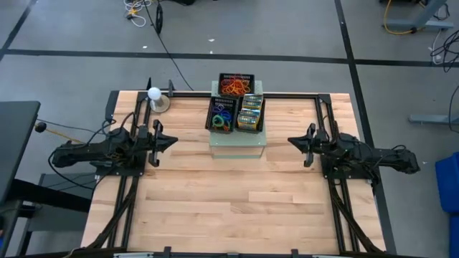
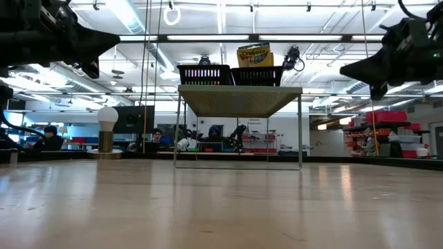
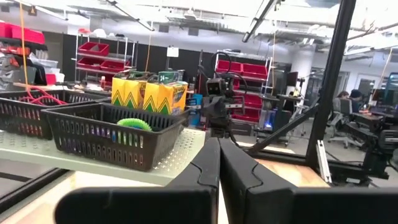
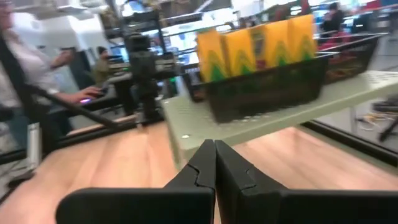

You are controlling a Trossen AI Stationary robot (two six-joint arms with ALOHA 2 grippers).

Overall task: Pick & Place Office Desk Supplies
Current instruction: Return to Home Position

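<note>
Heads up, looking down on the table (image 1: 237, 208): your left pincer (image 1: 166, 141) sits at 9 o'clock and your right pincer (image 1: 295, 141) at 3 o'clock. Both are lifted off the wood and pinched fully together with nothing in them. Further back at 12 o'clock, the pale-green perforated stand (image 1: 237, 148) carries the black mesh trays (image 3: 93, 134): coloured loops (image 1: 222, 118) and crayon boxes (image 1: 250, 113) in the nearer two, orange rubber bands (image 1: 234, 87) in the far one. Looks basically sorted to me. My worry is the crayon boxes. They poke well above the rim, and that stand has skinny legs, so a careless swing clipping its edge could tip them out.
</note>
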